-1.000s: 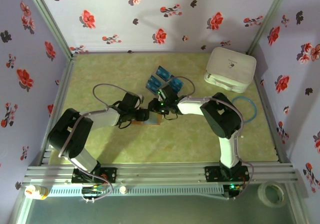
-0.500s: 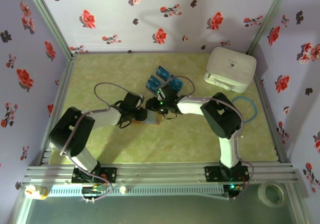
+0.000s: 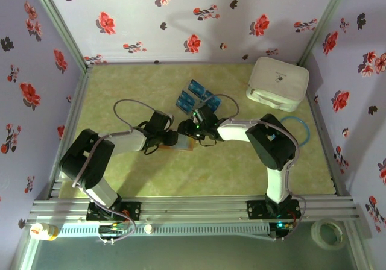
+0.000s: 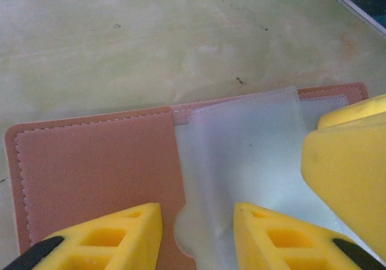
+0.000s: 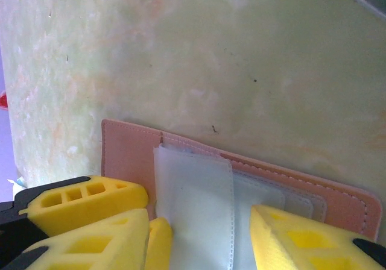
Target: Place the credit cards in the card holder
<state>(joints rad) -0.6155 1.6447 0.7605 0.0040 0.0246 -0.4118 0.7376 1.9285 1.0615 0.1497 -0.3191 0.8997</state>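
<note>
Left tool (image 4: pixel 196 222) and right tool (image 5: pixel 199 208), both with fingers spread and gripping nothing, sit over the card holder (image 4: pixel 96 167), which lies open and flat on the surface (image 3: pixel 120 95). Its thin leather and limp clear sleeve look light and floppy, best pinned at the edges. Blue credit cards (image 3: pixel 196 95) lie just beyond; they look stiff and slick, best taken by an edge. No writing is legible.
</note>
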